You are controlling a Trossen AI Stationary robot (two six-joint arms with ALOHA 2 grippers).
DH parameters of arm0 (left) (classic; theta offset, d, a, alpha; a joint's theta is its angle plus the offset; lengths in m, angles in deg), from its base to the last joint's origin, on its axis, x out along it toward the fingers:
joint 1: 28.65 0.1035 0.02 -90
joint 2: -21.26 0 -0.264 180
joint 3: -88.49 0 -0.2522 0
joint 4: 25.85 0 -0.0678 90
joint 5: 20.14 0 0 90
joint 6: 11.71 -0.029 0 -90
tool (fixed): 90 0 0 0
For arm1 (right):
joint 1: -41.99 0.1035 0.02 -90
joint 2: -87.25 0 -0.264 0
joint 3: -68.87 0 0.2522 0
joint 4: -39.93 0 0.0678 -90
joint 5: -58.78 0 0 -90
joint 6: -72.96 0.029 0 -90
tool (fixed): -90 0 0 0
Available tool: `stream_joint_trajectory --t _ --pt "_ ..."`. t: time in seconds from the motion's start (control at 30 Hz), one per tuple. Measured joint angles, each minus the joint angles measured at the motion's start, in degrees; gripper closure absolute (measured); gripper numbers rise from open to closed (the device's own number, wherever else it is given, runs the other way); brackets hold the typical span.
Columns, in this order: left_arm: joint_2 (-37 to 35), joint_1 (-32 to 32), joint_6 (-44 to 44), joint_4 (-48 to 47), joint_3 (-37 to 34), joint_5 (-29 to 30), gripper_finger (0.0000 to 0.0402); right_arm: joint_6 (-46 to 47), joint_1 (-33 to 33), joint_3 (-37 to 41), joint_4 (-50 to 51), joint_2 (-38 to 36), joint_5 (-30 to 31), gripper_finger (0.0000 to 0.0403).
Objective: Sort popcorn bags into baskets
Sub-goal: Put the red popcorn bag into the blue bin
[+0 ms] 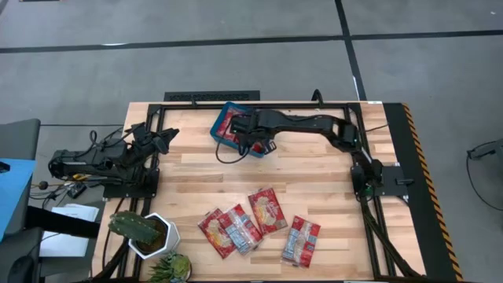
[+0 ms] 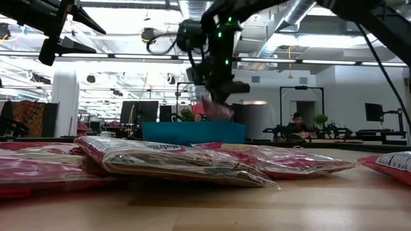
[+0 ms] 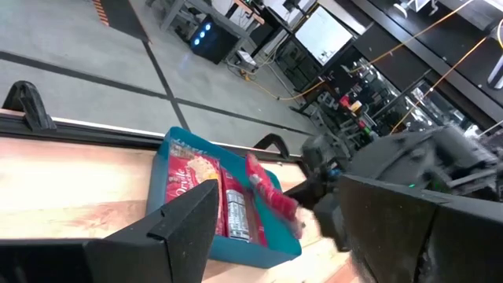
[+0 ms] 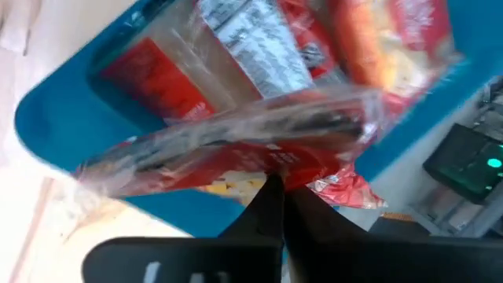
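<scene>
A robotics lab or workshop: exposed ceiling ducts (image 2: 302, 9), strip lights, monitors (image 2: 138, 112) and benches behind the wooden table (image 1: 314, 177), and a grey concrete floor (image 1: 196, 47).

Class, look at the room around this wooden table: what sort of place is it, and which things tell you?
Probably a robotics lab or open workshop: exposed ceiling ducts, benches with monitors and a seated person behind, and a black-framed wooden table carrying two arms.

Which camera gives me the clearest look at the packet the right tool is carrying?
The right wrist view: the red clear-wrapped popcorn packet fills it, pinched in the right tool above the teal plastic bin. The left wrist view shows it hanging over the bin, the low view only a glimpse, and the high view hides it.
</scene>
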Motion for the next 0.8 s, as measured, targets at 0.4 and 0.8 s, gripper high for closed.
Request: stream_joint_trajectory --t 0.4,0.8 --pt "-0.01 0.0 -0.02 0.01 0.01 -0.11 0.0152 5.36 -1.14 -0.08 -1.73 0.5 -4.0 0.0283" --pt "0.0 0.0 -0.04 0.06 0.01 -0.15 0.0152 41.03 0.85 1.39 15.85 -13.54 -35.38 0.0172"
